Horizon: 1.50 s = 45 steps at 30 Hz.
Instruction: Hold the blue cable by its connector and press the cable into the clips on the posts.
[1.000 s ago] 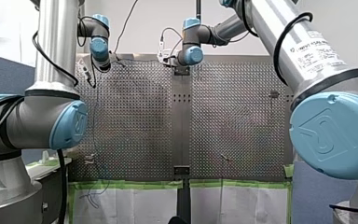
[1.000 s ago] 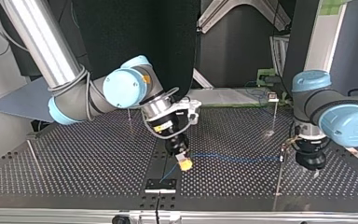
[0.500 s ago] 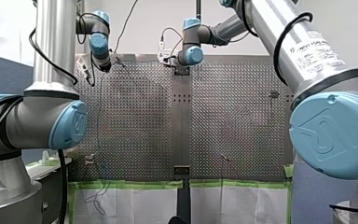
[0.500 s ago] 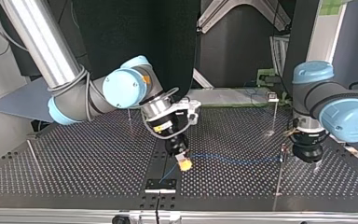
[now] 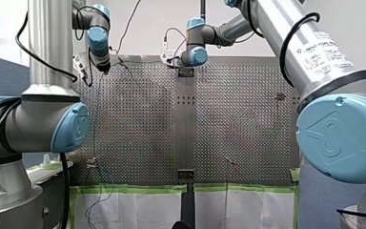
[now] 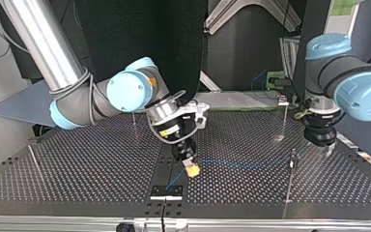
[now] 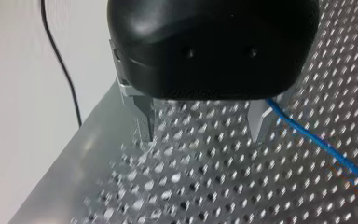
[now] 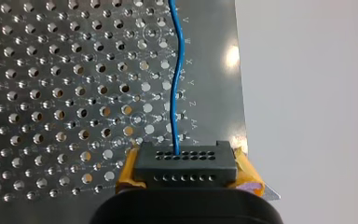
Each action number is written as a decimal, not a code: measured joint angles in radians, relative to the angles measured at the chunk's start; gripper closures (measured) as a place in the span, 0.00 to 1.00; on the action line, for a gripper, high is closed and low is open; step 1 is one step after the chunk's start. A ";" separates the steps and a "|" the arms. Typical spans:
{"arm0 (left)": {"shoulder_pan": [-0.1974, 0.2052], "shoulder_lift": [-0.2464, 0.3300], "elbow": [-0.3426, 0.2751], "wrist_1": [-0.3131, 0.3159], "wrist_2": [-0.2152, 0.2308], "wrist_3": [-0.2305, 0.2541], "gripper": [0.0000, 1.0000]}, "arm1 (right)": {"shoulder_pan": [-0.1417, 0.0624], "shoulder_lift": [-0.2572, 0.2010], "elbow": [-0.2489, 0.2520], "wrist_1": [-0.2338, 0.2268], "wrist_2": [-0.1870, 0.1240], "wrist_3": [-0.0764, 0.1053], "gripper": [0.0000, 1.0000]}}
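My right gripper (image 6: 191,169) is shut on the black connector (image 8: 186,163), which sits between its yellow pads (image 8: 249,175), low over the table's middle strip. The blue cable (image 6: 241,165) runs from the connector toward the top view's right to a thin post (image 6: 292,162). In the right wrist view the blue cable (image 8: 177,84) leads straight ahead over the perforated plate. My left gripper (image 6: 324,146) hangs open above and to the right of that post in the top view. Nothing lies between its metal fingers (image 7: 142,122); the blue cable (image 7: 317,142) passes beside one of them.
More thin posts stand on the perforated table (image 6: 77,169): one with a clip (image 6: 282,100) at the far right, one (image 6: 134,118) behind my right arm, one (image 6: 34,162) at the left. A black bracket (image 6: 166,191) sits at the near edge.
My left gripper has opened, risen and drawn back from the post toward the top view's far right. The cable stays at the post. My right gripper has not moved.
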 joint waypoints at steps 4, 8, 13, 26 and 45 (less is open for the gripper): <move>-0.010 0.034 -0.034 -0.009 0.033 -0.003 0.00 | 0.002 0.000 0.000 0.002 0.000 0.000 1.00; -0.022 0.067 -0.067 -0.019 0.066 -0.004 0.00 | 0.002 0.000 0.000 0.002 0.000 0.000 1.00; -0.038 0.116 -0.116 -0.023 0.115 0.001 0.00 | 0.003 0.000 0.000 0.003 0.000 -0.001 1.00; -0.054 0.220 -0.122 -0.019 0.192 0.098 0.00 | 0.001 0.000 0.000 0.004 0.000 0.000 1.00; -0.059 0.179 -0.104 0.061 0.137 0.265 0.00 | 0.003 0.000 0.000 0.007 0.000 0.000 1.00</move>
